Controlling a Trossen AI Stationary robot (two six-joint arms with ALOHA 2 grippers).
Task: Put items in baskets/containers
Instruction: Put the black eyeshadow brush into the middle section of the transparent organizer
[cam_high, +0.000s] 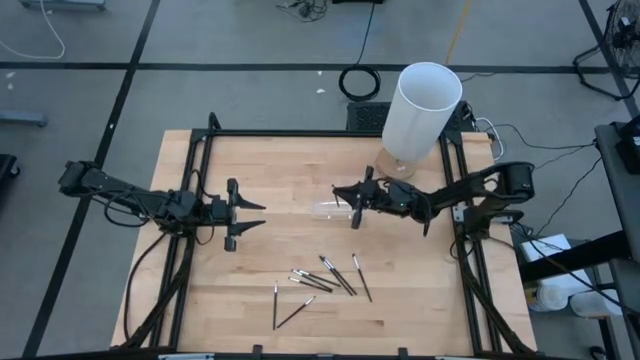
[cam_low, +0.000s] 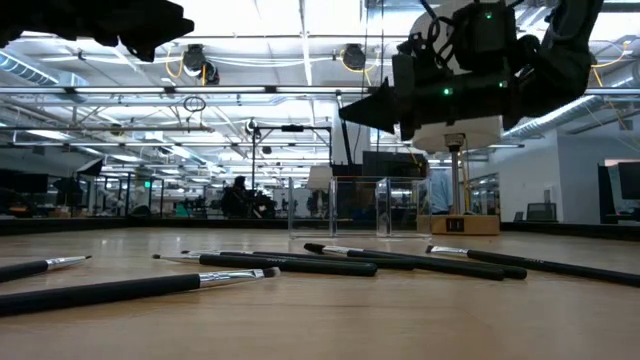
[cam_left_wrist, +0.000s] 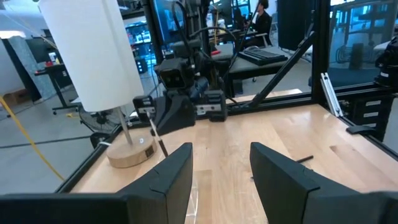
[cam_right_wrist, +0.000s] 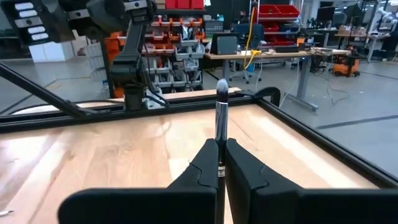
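Right fingers: closed on one stick, gripped partway along its shaft, the pale brush tip standing clear beyond the fingertips.
Right gripper: held above the counter near its middle, toward the far edge, just over the right end of the tray.
Left fingers: spread apart, nothing between them.
Left gripper: toward the counter's left side, about midway between near and far edges, well apart from the tray and the sticks.
Tray: clear, rectangular, resting on the counter near the middle, beside the right gripper; whether it holds anything cannot be told.
Loose sticks: about eight lying flat on the counter toward the near edge, about midway between left and right; several cross or touch in a cluster, two lie somewhat apart on the cluster's left.
Low view of sticks: dark shafts with pale tips, all flat on the wood, tray behind them.
Cylinder: tall, white, on a round wooden base at the far edge, right of centre, near the right arm.
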